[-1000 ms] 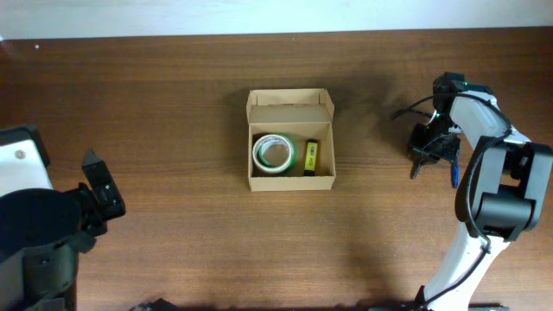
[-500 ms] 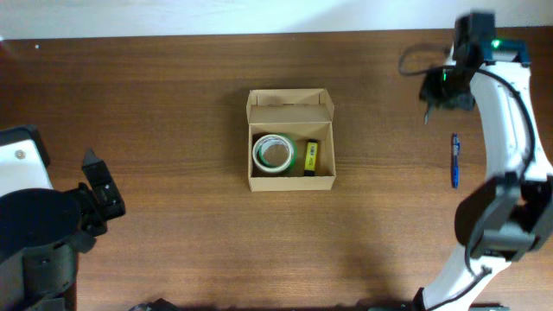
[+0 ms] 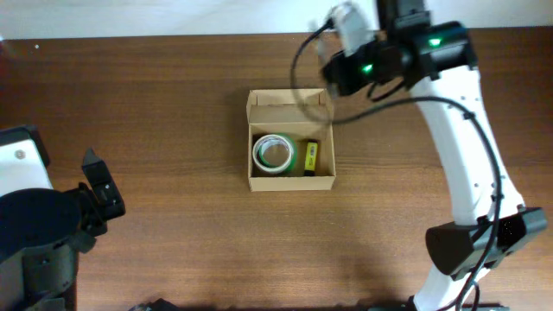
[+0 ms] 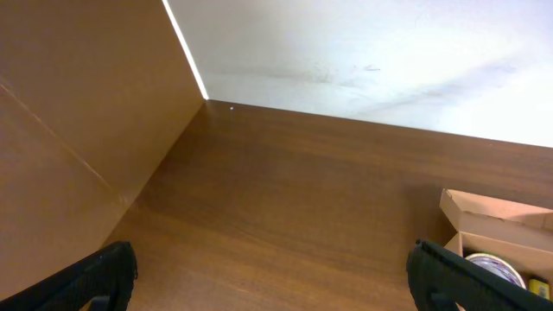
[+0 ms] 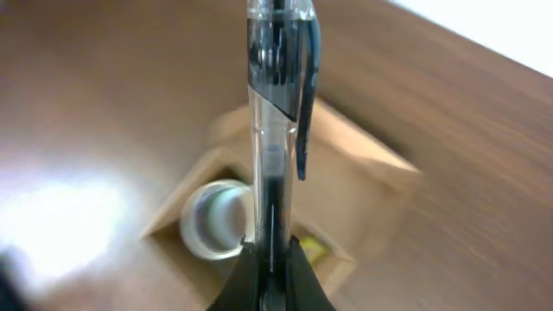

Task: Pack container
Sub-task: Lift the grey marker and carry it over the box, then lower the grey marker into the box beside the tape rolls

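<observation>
L gripper (image 4: 272,259), well left of the container (image 3: 290,140): black blunt fingertips (image 4: 97,275) spread wide, nothing btwn them, hanging over bare brown wood-grain table (image 3: 173,95). From the left wrist cam the container sits off to the right, w/ the pale wall behind it.

Container: small rect. tan cardboard box, plain matte, mid-table. Hinged flap lid (image 3: 289,102) is open, folded up at the far edge w/ creased side tabs. Inside, left part: tape roll (image 3: 274,153), round ring shape, white w/ green rim, lying flat. Just right of it, a little short of the container's right wall: small yellow oblong item (image 3: 310,155) w/ dark marking, type can't tell.

R gripper (image 5: 272,263): dark fingers pressed together, pinching a pen (image 5: 275,130) at its lower end. Pen is a slim clear plastic barrel, glossy, dark ink tube inside, dark blue clip up one side. It sticks up toward the wrist cam, out over the container, which shows blurred beyond it. From overhead the white R arm (image 3: 458,130) reaches in above the container's far right corner.
</observation>
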You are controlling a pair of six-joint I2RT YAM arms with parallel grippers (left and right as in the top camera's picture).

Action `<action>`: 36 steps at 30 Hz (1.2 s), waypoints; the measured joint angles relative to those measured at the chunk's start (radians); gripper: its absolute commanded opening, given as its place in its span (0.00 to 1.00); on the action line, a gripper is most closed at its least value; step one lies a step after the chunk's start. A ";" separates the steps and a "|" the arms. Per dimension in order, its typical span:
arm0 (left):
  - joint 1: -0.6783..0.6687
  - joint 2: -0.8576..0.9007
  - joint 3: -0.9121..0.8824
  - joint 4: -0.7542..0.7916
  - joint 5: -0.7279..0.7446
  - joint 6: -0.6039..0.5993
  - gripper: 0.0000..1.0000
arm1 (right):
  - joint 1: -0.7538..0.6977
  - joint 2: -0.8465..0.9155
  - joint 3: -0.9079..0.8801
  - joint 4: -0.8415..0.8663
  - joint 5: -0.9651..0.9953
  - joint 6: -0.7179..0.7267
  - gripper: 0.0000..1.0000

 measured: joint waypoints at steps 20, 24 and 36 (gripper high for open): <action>0.000 0.000 0.000 0.000 -0.006 0.000 0.99 | 0.136 0.080 -0.260 -0.337 -0.238 -0.688 0.04; 0.000 0.000 0.000 0.000 -0.006 0.000 0.99 | 0.136 0.100 -0.379 -0.264 -0.238 -0.718 0.04; 0.000 0.000 0.000 0.000 -0.006 0.000 0.99 | 0.136 0.104 -0.473 -0.172 -0.238 -0.739 0.04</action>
